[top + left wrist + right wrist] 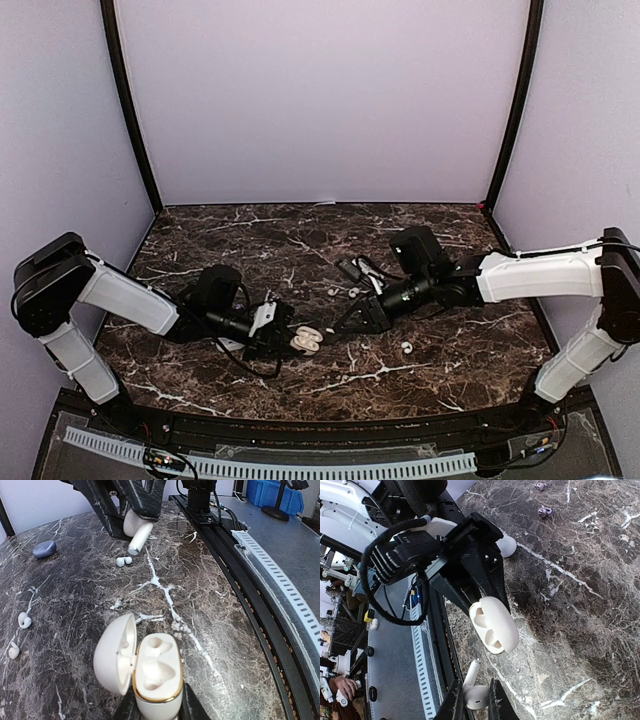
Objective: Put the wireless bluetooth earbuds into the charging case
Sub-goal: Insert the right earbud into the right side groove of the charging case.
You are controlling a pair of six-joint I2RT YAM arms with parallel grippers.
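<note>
Your left pincer [156, 709] was closed on the near end of the charging case [155, 672] over the table [75, 605], its lid [114, 655] swung open sideways and the wells exposed. Your right pincer [476, 692] pinched one stemmed earbud [471, 674] by its head, near the case but apart. Its stem, the long axis, pointed toward the open wells.

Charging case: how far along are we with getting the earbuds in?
Done: the charging case is open, gripped by the left end effector; both wells look empty. In hand: the right end effector holds one white earbud, apart from the case. Left: seat it, then probably another from the loose earbuds on the table.
</note>
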